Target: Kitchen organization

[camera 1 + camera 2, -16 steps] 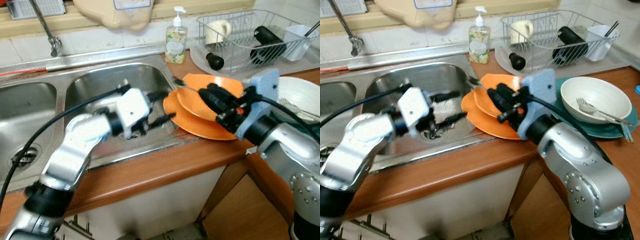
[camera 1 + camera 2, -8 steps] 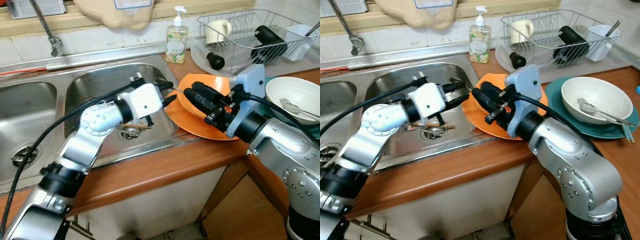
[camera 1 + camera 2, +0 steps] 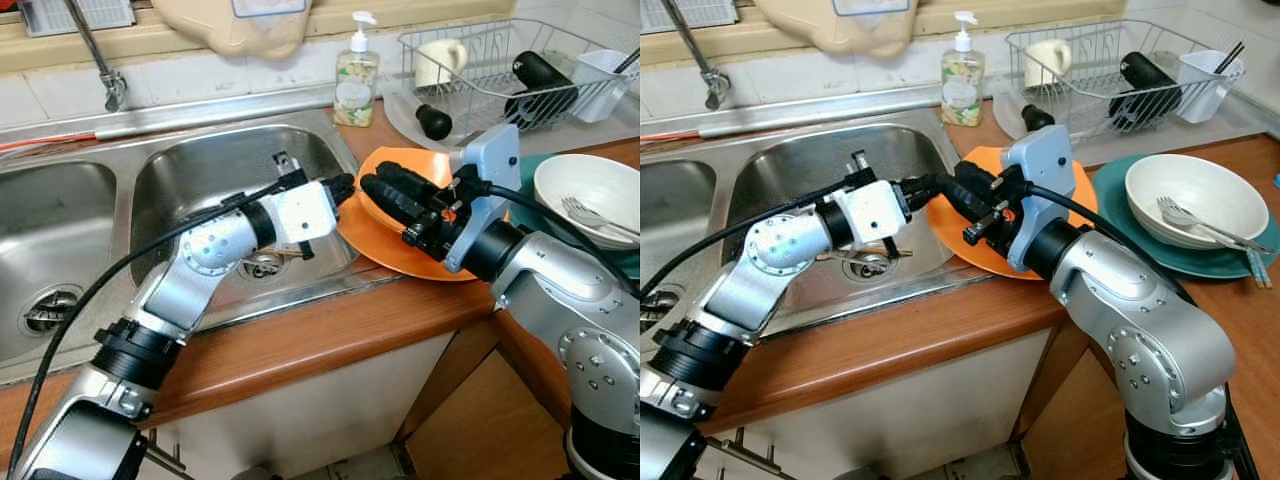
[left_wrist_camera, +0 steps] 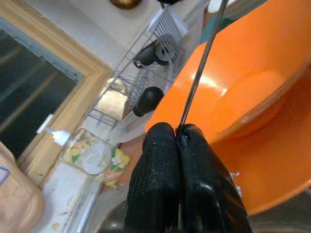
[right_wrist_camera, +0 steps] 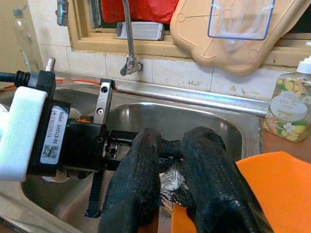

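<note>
Two orange plates sit stacked on the counter beside the sink, the upper orange plate (image 3: 425, 165) resting on the lower one (image 3: 400, 258). My right gripper (image 3: 372, 190) reaches in from the right, its fingers parted above the upper plate (image 5: 272, 194) at its sink-side edge. My left gripper (image 3: 345, 187) comes across the sink basin (image 3: 210, 165), its fingers pressed shut at that same plate's rim (image 4: 233, 92). In the left wrist view a thin dark line rises from between the tips of the left gripper (image 4: 176, 128); I cannot tell what it is.
Behind the plates stand a soap bottle (image 3: 353, 75) and a wire dish rack (image 3: 500, 75) holding a mug and black items. A white bowl (image 3: 585, 185) with a fork lies at the right. The faucet (image 3: 100, 65) is far left, and sticks lie by the drain (image 3: 268, 258).
My left gripper has moved right from over the basin to the plates' rim, and its fingers have come together. The right gripper has shifted left.
</note>
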`<state>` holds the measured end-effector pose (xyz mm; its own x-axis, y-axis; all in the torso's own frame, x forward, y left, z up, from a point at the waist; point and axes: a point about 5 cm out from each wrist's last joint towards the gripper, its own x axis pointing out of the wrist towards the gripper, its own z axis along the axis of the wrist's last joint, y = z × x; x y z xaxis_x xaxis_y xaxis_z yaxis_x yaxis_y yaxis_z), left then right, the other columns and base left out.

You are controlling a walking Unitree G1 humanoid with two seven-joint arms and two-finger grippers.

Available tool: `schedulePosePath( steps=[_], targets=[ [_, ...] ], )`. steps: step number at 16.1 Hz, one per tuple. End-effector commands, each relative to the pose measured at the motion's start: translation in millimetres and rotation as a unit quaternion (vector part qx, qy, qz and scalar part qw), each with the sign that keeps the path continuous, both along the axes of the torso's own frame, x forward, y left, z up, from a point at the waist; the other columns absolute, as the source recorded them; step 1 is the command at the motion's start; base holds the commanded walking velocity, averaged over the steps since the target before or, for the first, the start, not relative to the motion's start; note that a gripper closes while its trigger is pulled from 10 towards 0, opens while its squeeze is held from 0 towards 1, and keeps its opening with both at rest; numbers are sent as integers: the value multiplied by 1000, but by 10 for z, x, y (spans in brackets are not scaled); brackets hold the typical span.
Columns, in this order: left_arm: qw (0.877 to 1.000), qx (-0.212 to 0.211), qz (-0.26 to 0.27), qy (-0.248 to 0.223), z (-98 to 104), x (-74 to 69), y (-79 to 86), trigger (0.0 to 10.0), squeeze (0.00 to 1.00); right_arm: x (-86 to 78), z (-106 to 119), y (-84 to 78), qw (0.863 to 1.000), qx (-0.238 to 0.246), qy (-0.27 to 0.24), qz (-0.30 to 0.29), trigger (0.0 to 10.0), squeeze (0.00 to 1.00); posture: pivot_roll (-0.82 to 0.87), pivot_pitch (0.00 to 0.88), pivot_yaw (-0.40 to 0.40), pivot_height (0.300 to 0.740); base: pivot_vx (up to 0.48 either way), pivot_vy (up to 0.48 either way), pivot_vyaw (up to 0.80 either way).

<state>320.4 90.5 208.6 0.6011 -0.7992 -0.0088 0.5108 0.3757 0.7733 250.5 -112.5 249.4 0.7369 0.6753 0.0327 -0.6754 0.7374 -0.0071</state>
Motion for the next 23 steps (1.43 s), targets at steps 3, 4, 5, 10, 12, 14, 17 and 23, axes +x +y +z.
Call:
schedulePosePath(
  steps=[3, 4, 5, 10, 12, 14, 17, 23],
  targets=[
    [999, 3, 26, -37, 81, 74, 42, 0, 0, -31, 38, 81, 1000, 5, -7, 25, 980, 0, -135, 0, 43, 740, 0, 0, 0],
    [999, 2, 28, -39, 88, 85, 51, 0, 0, -26, 38, 78, 1000, 3, -6, 22, 4235, 0, -135, 0, 43, 740, 0, 0, 0],
    [999, 3, 31, -42, 92, 92, 63, 0, 0, -19, 33, 77, 1000, 5, -3, 19, 10000, 0, -135, 0, 43, 740, 0, 0, 0],
    [997, 18, 49, -49, 71, 134, 149, 0, 0, 24, 54, 42, 1000, 1, -13, -7, 10000, 0, -133, 0, 45, 740, 0, 0, 0],
    [996, 28, 65, -46, 44, 163, 214, 0, 0, 30, 60, 27, 1000, 2, -15, -13, 10000, 0, -135, 0, 46, 740, 0, 0, 0],
    [992, 58, 111, -21, -60, 237, 404, 0, 0, 24, 56, 14, 1000, -5, -16, -13, 10000, 0, -139, 0, 50, 740, 0, 0, 0],
    [976, 109, 183, 38, -255, 319, 703, 0, 0, -27, -33, 42, 999, -46, -7, 8, 10000, 0, -143, 0, 51, 740, 0, 0, 0],
    [918, 163, 267, 242, -844, 276, 997, 10000, 0, -6, -137, -4, 997, -77, 14, -22, 10000, 0, -150, 0, 60, 740, 0, 0, 0]
  ],
)
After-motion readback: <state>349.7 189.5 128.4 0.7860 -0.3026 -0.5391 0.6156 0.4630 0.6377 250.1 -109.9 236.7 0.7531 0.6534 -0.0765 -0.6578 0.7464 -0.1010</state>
